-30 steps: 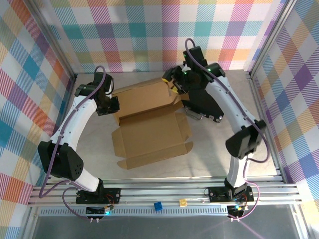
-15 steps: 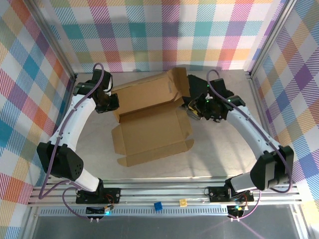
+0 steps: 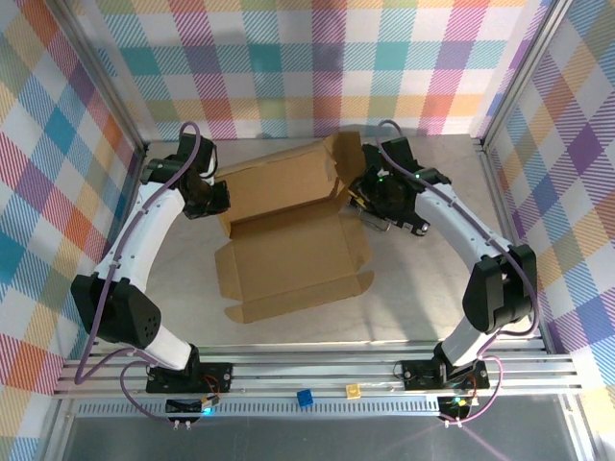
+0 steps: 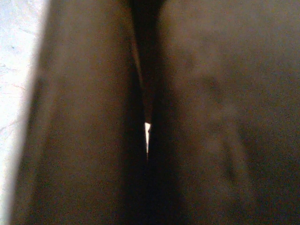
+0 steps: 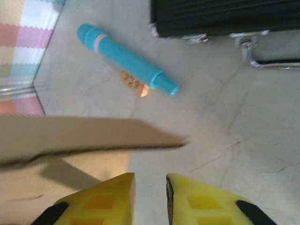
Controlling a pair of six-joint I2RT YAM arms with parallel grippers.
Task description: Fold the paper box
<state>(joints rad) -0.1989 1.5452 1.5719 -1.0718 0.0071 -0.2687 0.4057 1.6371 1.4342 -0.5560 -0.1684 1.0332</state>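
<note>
Starting at the left: seeing the left gripper (image 3: 213, 201) shut tight at the left edge of the paper box (image 3: 288, 252), apparently pinching the rear panel there, though not managing to confirm a true hold from the dark, blurred left wrist view. Risking a creased or torn edge with any hard pull from that point, or a skewed sheet sliding across the desk (image 3: 413, 298) if merely pressing rather than pinching.

Moving to the middle: lying open and mostly flat, base panel toward the near edge, rear panel toward the far wall, right rear flap (image 3: 342, 158) standing up.

Moving right: showing the right gripper (image 5: 150, 178) slightly apart, a narrow gap between the yellow fingers (image 5: 105, 192), gripping nothing. Hovering just beside the raised flap, with the cardboard edge ahead of the fingertips and to their left, not between them. Risking the unsupported flap dropping flat, or a push buckling the corrugated board instead of bending the score. Also risking a knock against the black case (image 5: 220, 16) near the box's right side, or the blue marker (image 5: 126, 61) lying on the desk beyond the flap.
</note>
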